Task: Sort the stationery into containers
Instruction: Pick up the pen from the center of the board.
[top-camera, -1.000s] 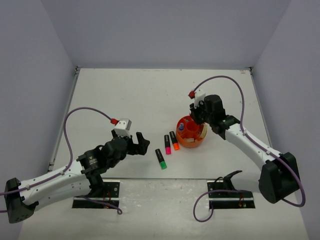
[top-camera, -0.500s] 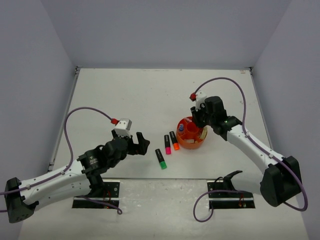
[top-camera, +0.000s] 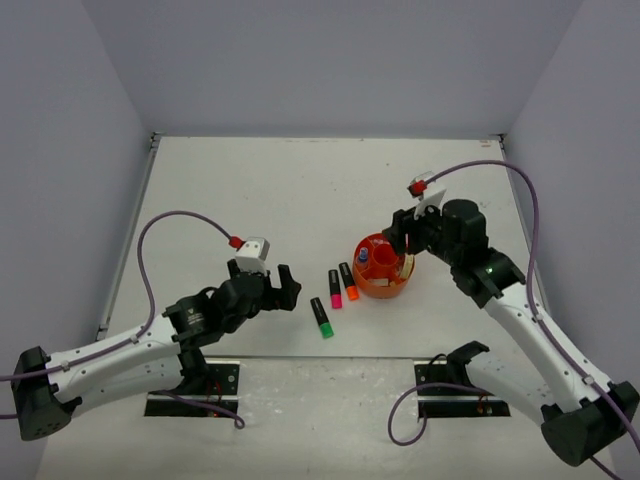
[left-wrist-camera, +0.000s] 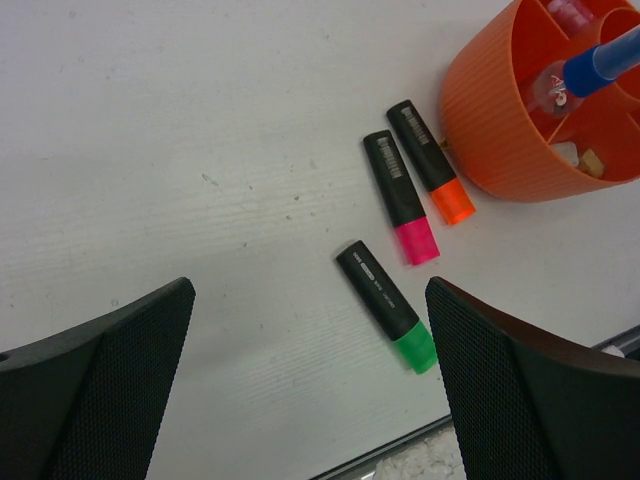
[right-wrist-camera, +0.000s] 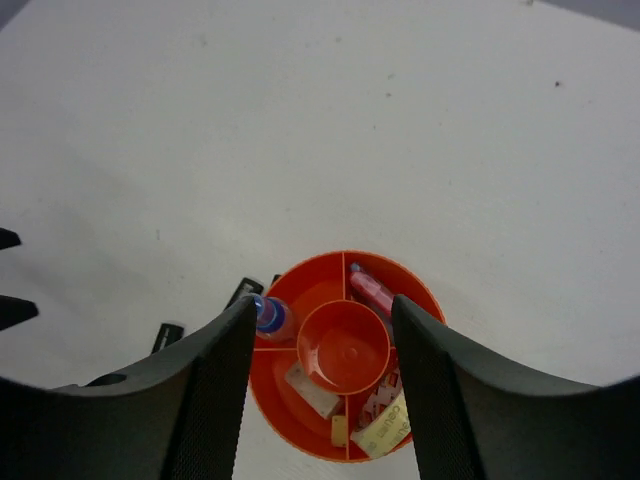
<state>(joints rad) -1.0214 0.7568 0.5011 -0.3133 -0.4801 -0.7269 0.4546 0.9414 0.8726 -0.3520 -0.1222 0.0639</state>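
The round orange organiser (top-camera: 388, 285) stands right of centre. In its outer compartments are a clear bottle with a blue cap (right-wrist-camera: 270, 317), upright, a pink marker (right-wrist-camera: 372, 293) and cream pieces (right-wrist-camera: 312, 391); the central cup (right-wrist-camera: 343, 350) holds nothing. My right gripper (top-camera: 403, 236) hovers above it, open, with nothing between its fingers (right-wrist-camera: 205, 400). Left of the organiser (left-wrist-camera: 490, 130) lie three black markers, capped orange (left-wrist-camera: 431, 162), pink (left-wrist-camera: 400, 198) and green (left-wrist-camera: 388, 307). My left gripper (top-camera: 284, 290) is open wide, just left of the green-capped one (top-camera: 321, 318).
Both arm bases and their black mounting plates (top-camera: 190, 403) sit at the near edge, with purple cables looping over each arm. Grey walls close in the white table (top-camera: 300, 190) on three sides.
My right gripper has opened and lifted up and to the right, away from the organiser, leaving the blue-capped bottle standing in it. The left arm has barely shifted.
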